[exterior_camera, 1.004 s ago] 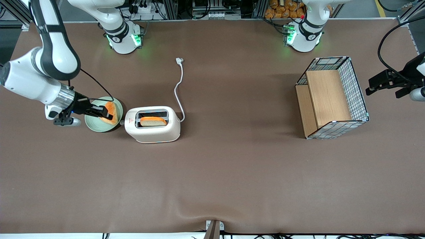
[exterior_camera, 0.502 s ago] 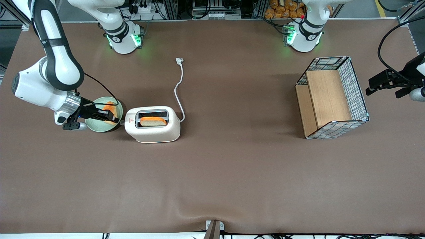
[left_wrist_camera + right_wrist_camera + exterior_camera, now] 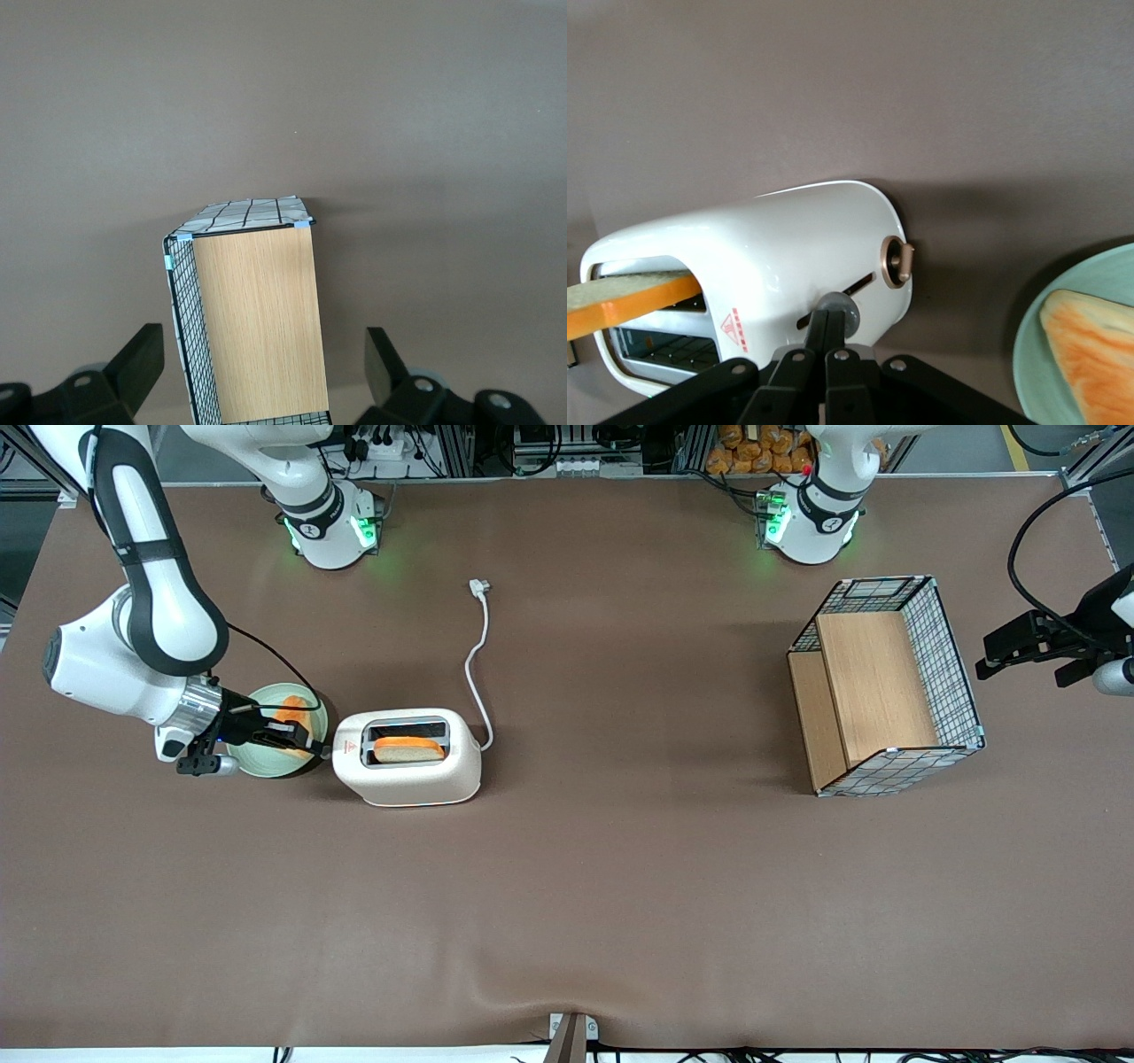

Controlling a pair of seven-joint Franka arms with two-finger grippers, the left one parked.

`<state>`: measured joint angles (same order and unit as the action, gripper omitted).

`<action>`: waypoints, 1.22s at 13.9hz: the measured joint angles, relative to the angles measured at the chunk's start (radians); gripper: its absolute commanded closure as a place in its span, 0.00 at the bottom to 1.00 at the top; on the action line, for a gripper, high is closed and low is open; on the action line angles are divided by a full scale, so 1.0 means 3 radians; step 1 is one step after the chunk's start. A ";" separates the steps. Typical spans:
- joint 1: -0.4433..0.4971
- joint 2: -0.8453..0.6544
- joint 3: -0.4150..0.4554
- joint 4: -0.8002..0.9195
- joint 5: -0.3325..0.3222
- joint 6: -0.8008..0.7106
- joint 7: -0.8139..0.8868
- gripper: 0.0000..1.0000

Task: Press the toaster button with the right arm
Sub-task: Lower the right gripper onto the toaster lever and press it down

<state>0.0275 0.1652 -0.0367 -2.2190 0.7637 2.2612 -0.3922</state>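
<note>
The cream-white toaster (image 3: 407, 766) (image 3: 780, 257) stands on the brown table with a slice of bread (image 3: 408, 749) (image 3: 629, 305) in its slot nearer the front camera. The button (image 3: 843, 307), a small grey round nub, sticks out of the slotted end face beside the red triangle label (image 3: 736, 328). My right arm (image 3: 133, 664) reaches low over a green plate. Its gripper (image 3: 319, 751) (image 3: 829, 320) is shut with nothing held. The closed fingertips rest against the button. A copper-ringed knob (image 3: 896, 261) sits on the same end face.
The green plate (image 3: 252, 766) (image 3: 1032, 350) holding a slice of toast (image 3: 292, 711) (image 3: 1090, 341) lies right beside the toaster, under my wrist. The toaster's white cord (image 3: 478, 655) runs away from the front camera. A wire basket with wooden shelves (image 3: 886, 682) (image 3: 257, 319) stands toward the parked arm's end.
My right arm has lowered a little beside the toaster. The shut gripper came down at the toaster's end face, where it now meets the button.
</note>
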 measured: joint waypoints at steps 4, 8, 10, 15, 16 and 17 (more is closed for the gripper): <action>0.0027 0.0050 0.0000 0.0000 0.0130 0.0009 -0.0074 1.00; 0.0031 0.0082 0.0000 0.0002 0.0136 0.0012 -0.0078 1.00; 0.0032 0.0102 0.0000 0.0003 0.0140 0.0016 -0.0087 1.00; 0.0029 0.0181 -0.0038 0.0004 0.0358 0.0008 -0.0312 1.00; 0.0029 0.0195 -0.0041 0.0005 0.0378 0.0009 -0.0327 1.00; 0.0029 0.0202 -0.0043 0.0005 0.0386 0.0009 -0.0338 1.00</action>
<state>0.0362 0.2259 -0.0495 -2.2174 0.8796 2.2639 -0.4937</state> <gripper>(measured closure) 0.991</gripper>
